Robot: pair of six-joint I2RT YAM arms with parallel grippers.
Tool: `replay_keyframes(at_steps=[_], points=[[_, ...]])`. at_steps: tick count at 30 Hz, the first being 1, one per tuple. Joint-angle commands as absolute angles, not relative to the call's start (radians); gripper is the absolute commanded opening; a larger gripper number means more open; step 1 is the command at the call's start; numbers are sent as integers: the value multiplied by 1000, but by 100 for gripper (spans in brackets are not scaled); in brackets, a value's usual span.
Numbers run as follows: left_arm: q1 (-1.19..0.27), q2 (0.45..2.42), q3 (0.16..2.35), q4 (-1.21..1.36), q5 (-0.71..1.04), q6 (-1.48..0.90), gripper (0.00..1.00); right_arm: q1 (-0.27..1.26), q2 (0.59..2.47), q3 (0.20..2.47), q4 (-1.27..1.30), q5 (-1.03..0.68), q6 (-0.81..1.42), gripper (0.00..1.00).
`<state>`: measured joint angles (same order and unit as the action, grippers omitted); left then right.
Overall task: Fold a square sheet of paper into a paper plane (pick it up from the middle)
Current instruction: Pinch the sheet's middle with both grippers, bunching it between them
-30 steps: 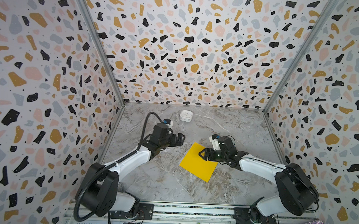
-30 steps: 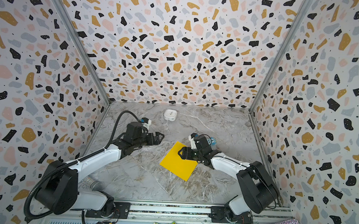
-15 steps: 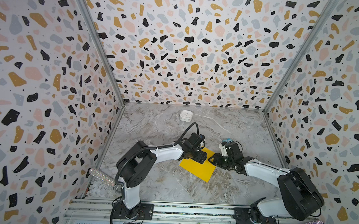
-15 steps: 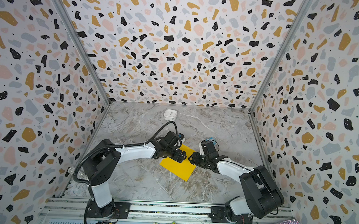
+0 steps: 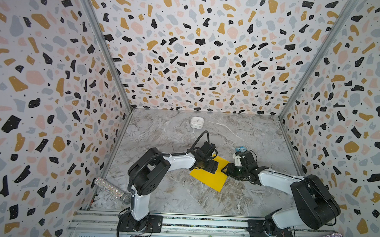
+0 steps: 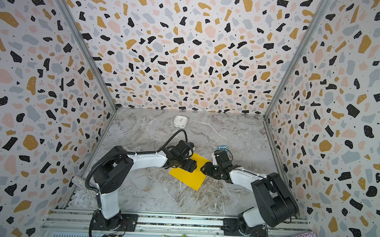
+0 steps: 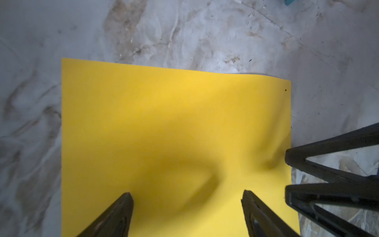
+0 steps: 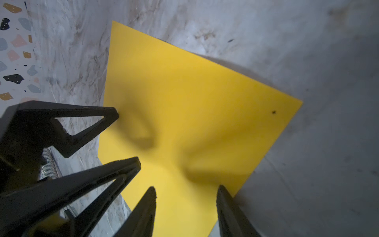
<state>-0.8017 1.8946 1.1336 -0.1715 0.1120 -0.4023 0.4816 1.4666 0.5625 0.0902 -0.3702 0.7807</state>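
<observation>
While laid on the marbled table (image 5: 180,196), square sheet of paper (image 5: 210,178) dimpled, left gripper (image 7: 187,194) fingers spread upon it, right gripper (image 8: 186,187) fingers parted at its edge.

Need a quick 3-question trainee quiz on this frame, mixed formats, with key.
1. True or false: the bright yellow square paper sheet is already folded into a dart.
2. Fill in: the tips of the left pincer and right pincer both press on the ____.
3. Nearest the terrazzo-patterned back wall? A the sheet; B the white rounded box; C the left pincer.
Key: 1 false, it lies unfolded; 2 sheet; 3 B.
</observation>
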Motion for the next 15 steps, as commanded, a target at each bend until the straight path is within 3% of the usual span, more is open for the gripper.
replay_keyframes(at_steps=[1,15], points=[[-802,1903,1099,-196,110,-431,86,477,1507,542,84,-377,776,50],[-757,1879,1044,-126,215,-507,84,451,1629,574,217,-506,738,46]])
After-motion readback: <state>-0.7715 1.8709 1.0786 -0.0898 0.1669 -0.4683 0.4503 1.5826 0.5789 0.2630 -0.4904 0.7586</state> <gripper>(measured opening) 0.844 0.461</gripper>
